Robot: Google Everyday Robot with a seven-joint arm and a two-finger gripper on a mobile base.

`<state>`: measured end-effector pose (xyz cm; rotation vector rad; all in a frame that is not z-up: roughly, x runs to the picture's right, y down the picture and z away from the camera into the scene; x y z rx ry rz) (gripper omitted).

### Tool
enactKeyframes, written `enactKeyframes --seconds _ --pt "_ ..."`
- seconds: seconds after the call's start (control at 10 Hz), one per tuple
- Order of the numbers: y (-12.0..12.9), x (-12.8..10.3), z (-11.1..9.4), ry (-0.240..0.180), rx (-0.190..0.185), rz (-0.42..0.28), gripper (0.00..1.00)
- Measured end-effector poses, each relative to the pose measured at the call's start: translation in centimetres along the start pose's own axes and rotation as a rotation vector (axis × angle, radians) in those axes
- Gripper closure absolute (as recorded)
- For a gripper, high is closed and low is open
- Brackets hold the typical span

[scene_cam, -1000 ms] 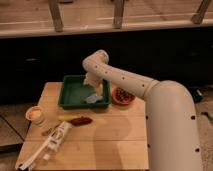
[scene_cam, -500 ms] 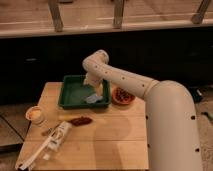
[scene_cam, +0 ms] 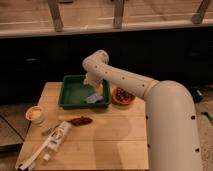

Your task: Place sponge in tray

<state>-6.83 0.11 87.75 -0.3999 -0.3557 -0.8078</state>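
Observation:
The dark green tray (scene_cam: 72,92) sits at the back of the wooden table. The pale blue sponge (scene_cam: 94,98) lies inside the tray, near its front right corner. My gripper (scene_cam: 96,88) hangs over the right side of the tray, right above the sponge, at the end of the white arm (scene_cam: 130,82) that reaches in from the right.
A small orange-red bowl (scene_cam: 122,96) stands just right of the tray. A dark red lumpy thing (scene_cam: 81,120) lies in front of the tray. A small cup (scene_cam: 36,114) stands at the left edge. A white bottle (scene_cam: 50,145) lies at the front left. A dark counter runs behind.

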Motion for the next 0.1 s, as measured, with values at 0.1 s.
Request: enactKeyframes --seconds 0.1 --pt "0.00 0.00 0.00 0.000 0.000 0.000 0.30"
